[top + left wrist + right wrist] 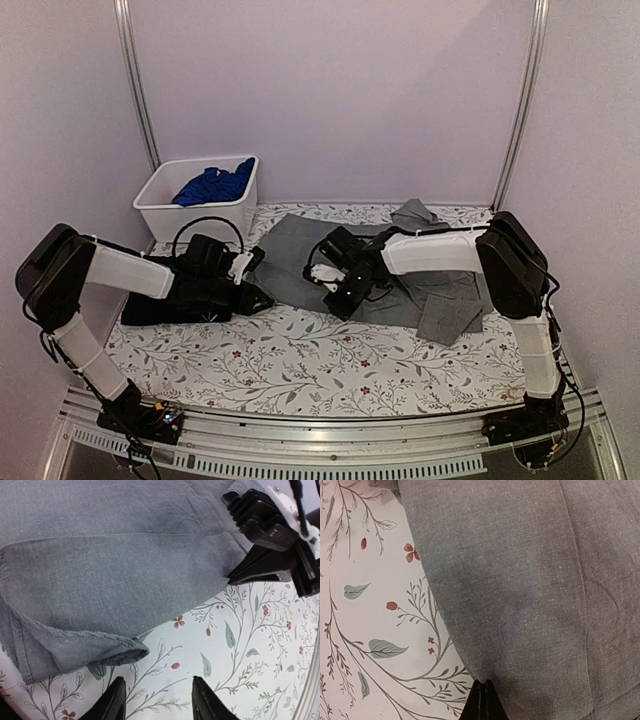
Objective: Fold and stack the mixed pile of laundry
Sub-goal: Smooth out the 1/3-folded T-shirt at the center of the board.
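Floral worktop (300, 360) is carrying white bin (160, 212) holding blue garment (213, 185); left tool (157, 687) hanging spread, right tool (481, 701) pinching grey shirt (520, 580) edge.

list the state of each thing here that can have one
grey shirt, spread on the table
black shirt, lying flat at the left
blue garment, crumpled in the bin
bin, upright
left tool, open, empty
right tool, shut on the grey shirt's edge

No text, label, brand or number can be read anywhere; the small light mark on the black T-shirt (170, 308) is too small to read.
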Robot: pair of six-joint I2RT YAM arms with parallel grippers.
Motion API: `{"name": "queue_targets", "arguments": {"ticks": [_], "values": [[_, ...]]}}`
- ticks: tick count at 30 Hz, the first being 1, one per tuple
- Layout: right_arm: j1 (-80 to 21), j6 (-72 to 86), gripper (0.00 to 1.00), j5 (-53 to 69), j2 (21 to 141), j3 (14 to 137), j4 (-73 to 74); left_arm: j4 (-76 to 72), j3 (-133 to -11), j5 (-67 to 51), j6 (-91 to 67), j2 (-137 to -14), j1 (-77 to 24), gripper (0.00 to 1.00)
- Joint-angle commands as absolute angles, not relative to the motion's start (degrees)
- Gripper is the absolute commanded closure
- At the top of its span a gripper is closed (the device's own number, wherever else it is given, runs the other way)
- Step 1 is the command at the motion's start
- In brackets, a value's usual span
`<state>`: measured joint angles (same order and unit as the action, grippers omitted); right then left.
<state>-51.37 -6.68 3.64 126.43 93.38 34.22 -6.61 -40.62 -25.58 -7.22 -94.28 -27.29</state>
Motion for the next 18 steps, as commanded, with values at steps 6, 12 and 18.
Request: {"name": "queue_targets", "arguments": {"ticks": [6, 12, 18], "values": [[-46.41, -4.01, 1.0, 10.9, 122.09, 93.33, 36.04, -11.41, -40.26, -24.49, 2.31, -91.84, -29.08, 0.59], [-43.08, -3.86, 1.0, 14.53, 120.32, 89.84, 35.92, -3.2, -45.84, -20.63, 10.21, -87.67, -30.96, 0.59], [-41.21, -3.43, 1.0, 16.86, 119.36, 87.0, 34.75, 3.43, -43.35, -18.69, 21.23, -86.53, -32.81, 0.6]]}}
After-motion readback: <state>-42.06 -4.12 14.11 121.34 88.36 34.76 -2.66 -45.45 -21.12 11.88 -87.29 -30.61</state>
